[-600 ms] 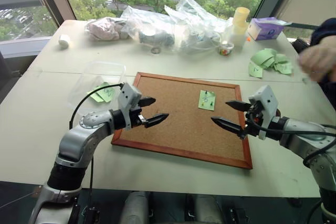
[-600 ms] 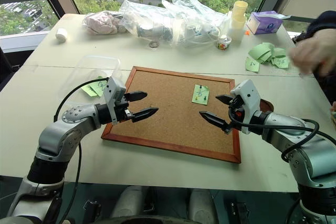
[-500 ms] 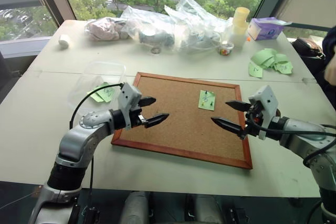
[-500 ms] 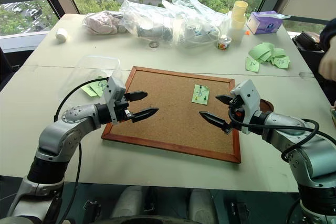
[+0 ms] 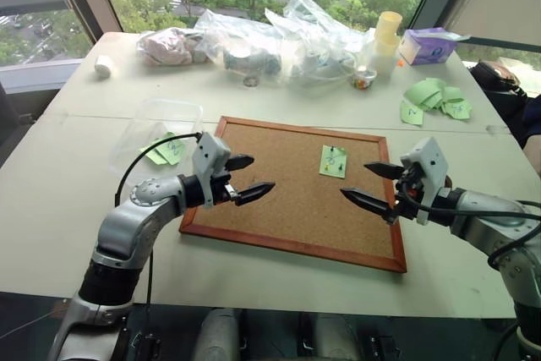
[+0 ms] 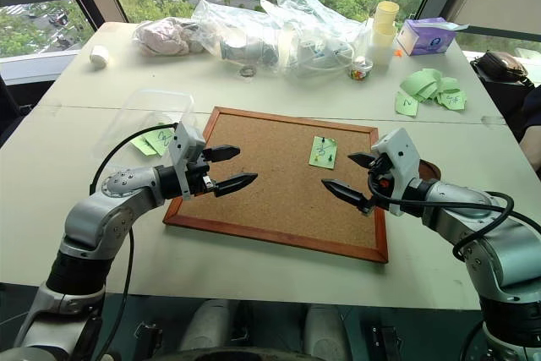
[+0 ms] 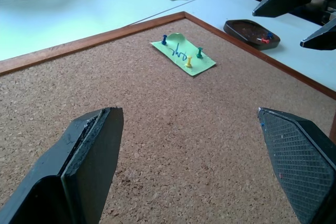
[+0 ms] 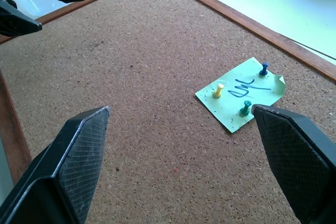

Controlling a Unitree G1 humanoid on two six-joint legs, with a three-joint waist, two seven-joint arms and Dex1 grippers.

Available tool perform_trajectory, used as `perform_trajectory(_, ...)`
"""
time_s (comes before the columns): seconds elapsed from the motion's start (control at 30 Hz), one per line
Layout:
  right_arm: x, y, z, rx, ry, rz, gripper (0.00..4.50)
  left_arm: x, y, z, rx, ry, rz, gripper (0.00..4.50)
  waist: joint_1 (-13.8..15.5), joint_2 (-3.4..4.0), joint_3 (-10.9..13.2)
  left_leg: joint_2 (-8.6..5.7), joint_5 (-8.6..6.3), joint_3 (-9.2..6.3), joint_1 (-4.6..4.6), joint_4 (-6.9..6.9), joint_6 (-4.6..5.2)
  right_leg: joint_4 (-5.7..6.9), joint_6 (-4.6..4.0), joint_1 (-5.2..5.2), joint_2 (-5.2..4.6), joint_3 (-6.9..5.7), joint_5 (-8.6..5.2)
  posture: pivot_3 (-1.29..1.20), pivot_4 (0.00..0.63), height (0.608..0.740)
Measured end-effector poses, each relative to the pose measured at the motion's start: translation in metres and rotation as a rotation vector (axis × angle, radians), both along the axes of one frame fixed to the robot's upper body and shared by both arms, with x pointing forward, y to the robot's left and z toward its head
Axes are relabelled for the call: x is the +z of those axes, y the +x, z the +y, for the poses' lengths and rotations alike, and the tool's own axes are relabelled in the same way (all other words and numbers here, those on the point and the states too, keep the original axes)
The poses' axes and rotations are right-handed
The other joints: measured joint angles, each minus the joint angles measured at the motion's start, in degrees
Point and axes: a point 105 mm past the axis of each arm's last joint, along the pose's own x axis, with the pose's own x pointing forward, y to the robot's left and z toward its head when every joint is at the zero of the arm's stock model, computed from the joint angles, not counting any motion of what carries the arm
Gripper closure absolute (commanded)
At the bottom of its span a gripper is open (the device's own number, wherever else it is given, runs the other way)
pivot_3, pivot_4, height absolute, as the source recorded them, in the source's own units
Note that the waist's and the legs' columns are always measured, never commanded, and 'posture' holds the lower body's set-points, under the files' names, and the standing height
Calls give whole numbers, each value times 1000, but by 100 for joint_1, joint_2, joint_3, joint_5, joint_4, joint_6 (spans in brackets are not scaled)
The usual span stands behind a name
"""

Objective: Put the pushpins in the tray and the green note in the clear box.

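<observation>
On the worktop (image 5: 76, 166), the green note (image 5: 333, 161) remains fixed to the cork board (image 5: 296, 209) by three pushpins (image 8: 218, 89). My left pincer (image 5: 247, 177) and right pincer (image 5: 369, 186) hang wide, empty.

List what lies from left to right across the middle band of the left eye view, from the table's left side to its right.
clear box → left claw → green note, pinned on the cork board → right claw
</observation>
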Motion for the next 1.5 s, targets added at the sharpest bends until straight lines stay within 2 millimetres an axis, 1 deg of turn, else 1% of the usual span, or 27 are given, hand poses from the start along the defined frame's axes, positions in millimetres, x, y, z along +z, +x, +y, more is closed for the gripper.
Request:
perform_trajectory(0.2, 0, 1, 0, -3, -5, -1, 0, -1, -4, -10, -54, 37, -57, 28, -1, 0, 0, -2, 0, 0, 0, 0, 0, 0, 0, 0, 0, 0, 0, 0, 150, 740)
perform_trajectory(0.33, 1, 3, 2, 5, -4, -5, 0, -1, -4, -16, -67, 25, -75, 28, -1, 1, 0, -1, 0, 0, 0, 0, 0, 0, 0, 0, 0, 0, 0, 0, 150, 740)
perform_trajectory(0.37, 2, 5, 2, 4, -4, -8, 0, -1, -3, -16, -66, 23, -77, 266, -1, 1, 0, -1, 0, 0, 0, 1, 0, 0, 0, 0, 0, 0, 0, 0, 150, 740)
perform_trajectory(0.43, 4, 8, 3, -1, -4, -18, 0, -2, -2, -19, -68, 13, -81, 901, 2, 1, 0, -2, 0, 0, 0, 1, 0, 0, 0, 0, 0, 0, 0, 0, 150, 740)
perform_trajectory(0.47, 5, 12, 4, -7, -3, -25, 0, -3, 0, -21, -67, 7, -85, 1342, -1, 1, 0, -2, 0, 0, 0, 2, 0, 1, 0, 1, 0, 0, 0, 0, 150, 740)
perform_trajectory(0.57, 9, 26, 7, -43, 4, -49, 0, -4, 5, -28, -72, -4, -105, 2918, -3, 1, -1, -3, 0, 4, 1, 3, 0, 2, 0, 0, 0, 0, 0, 0, 150, 740)
perform_trajectory(0.6, 8, 33, 6, -68, -2, -51, 0, -6, 7, -30, -73, -10, -107, 3487, -4, 1, -1, -3, 0, 8, 1, 3, 0, 2, 0, 0, 0, 0, 0, 0, 150, 740)
perform_trajectory(0.67, 8, 48, 5, -125, -2, -57, 0, -13, 9, -36, -84, -15, -101, 4426, -5, 2, -1, -3, 1, 17, 0, 3, 0, 4, 0, -1, 0, 0, 0, 0, 150, 740)
perform_trajectory(0.73, 5, 61, 7, -169, -17, -49, 0, -22, 11, -42, -103, 5, -105, 4426, -8, 2, -1, -3, 2, 18, 0, 3, -2, 4, 0, -2, 3, -1, 0, 0, 150, 740)
perform_trajectory(0.77, 3, 69, 10, -185, -22, -44, 0, -26, 13, -46, -106, 12, -111, 4426, -10, 3, -2, -3, 2, 20, 0, 3, -2, 5, 0, -3, 4, -1, 0, 0, 150, 740)
perform_trajectory(0.93, -9, 92, 25, -225, -51, -14, 0, -40, 19, -64, -121, 14, -122, 4426, -3, 4, -2, -4, 2, 21, -4, 2, -2, 2, 0, -3, 4, -1, 0, 0, 150, 740)
perform_trajectory(1.03, -17, 101, 30, -241, -67, 6, 0, -49, 21, -69, -112, 20, -123, 4426, -10, 4, -2, -3, 2, 21, -4, 2, -2, 3, 0, -4, 4, -1, 0, 0, 150, 740)
perform_trajectory(1.07, -20, 104, 30, -249, -69, 18, 535, -52, 22, -69, -104, 23, -122, 4500, -16, 4, -2, -3, 2, 22, -3, 2, -2, 3, 1, -4, 4, -1, 0, 0, 150, 740)
perform_trajectory(1.13, -25, 107, 31, -257, -73, 29, 1268, -52, 23, -71, -99, 15, -127, 4500, -12, 4, -3, -2, 2, 21, -3, 2, -2, 4, 1, -3, 4, -1, 0, 0, 150, 740)
perform_trajectory(1.17, -27, 108, 32, -259, -77, 33, 1787, -52, 23, -71, -96, 16, -130, 4500, -16, 5, -3, -2, 2, 22, -3, 2, -2, 3, 1, -3, 4, -1, 1, 0, 150, 740)
perform_trajectory(1.5, -36, 114, 32, -266, -96, 51, 1787, -52, 26, -72, -80, 13, -140, 4500, -18, 7, -4, -1, 2, 21, -3, 2, -2, 4, 1, -3, 3, -1, 1, 0, 150, 740)
